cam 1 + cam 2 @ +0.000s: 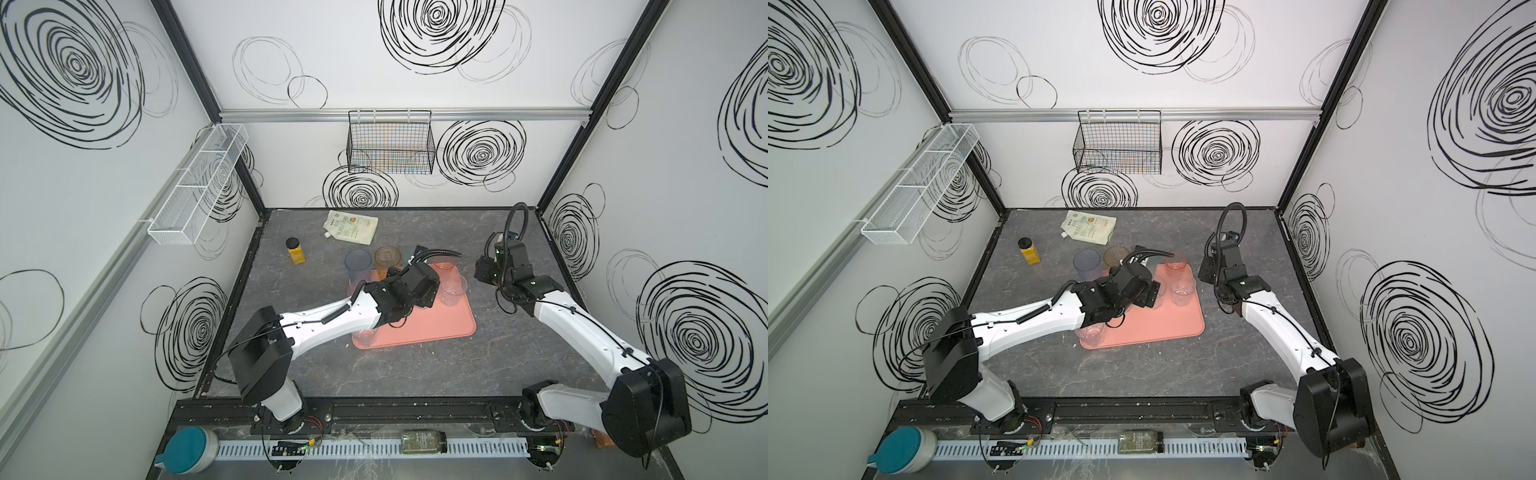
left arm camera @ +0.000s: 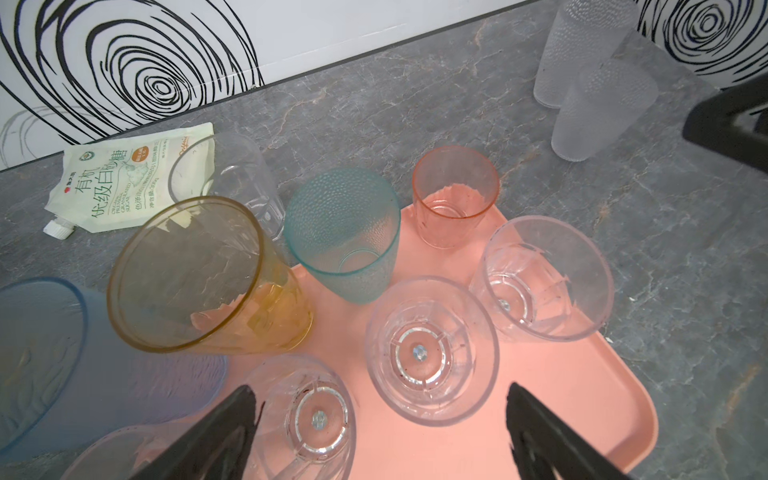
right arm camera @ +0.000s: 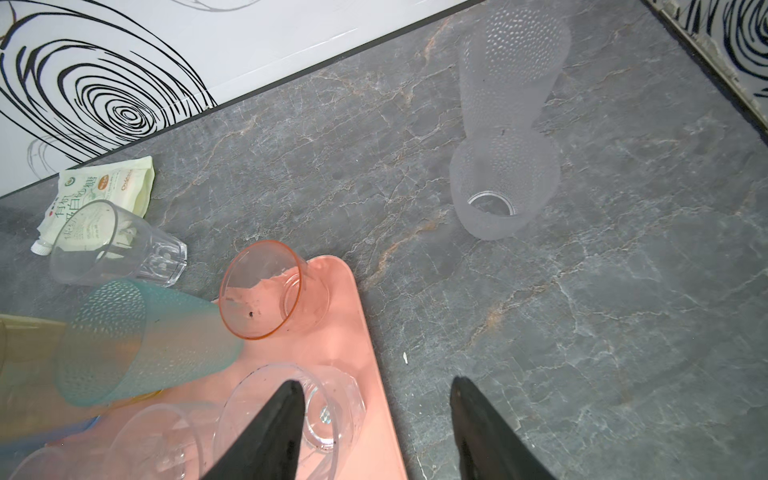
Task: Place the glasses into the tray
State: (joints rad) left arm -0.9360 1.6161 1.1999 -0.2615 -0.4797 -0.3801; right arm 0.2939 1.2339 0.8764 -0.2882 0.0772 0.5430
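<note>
Here, a grey marbled table point(image 1: 415, 374) is seen in both top views, and the salmon-pink tray point(image 1: 436, 328) is laid flat near its middle. The left gripper point(image 2: 379, 388) is positioned over the tray with its jaws spread wide, and nothing is clamped between them. The right gripper point(image 3: 376, 382) is positioned at the tray's right edge, jaws apart too, and no glass is held. A white pouch point(image 1: 351, 226) is laid at the far side of the table, off the tray.

Of the glasses, the amber glass point(image 2: 187, 274) and the teal glass point(image 2: 340, 232) are stood upright on the far part of the tray. The blue glass point(image 2: 41, 353) is just beside the amber one, but whether its base is on the tray cannot be told. Two frosted glasses point(image 3: 503, 183) are found on the table, well apart from the tray. A short pink glass point(image 2: 455, 195) and at least four clear glasses point(image 2: 430, 353) are stood on the tray. One clear tumbler point(image 2: 224, 174) is on the table just beside the pouch. A small yellow bottle point(image 1: 296, 251) is stood on the table, to the left of the blue glass.
</note>
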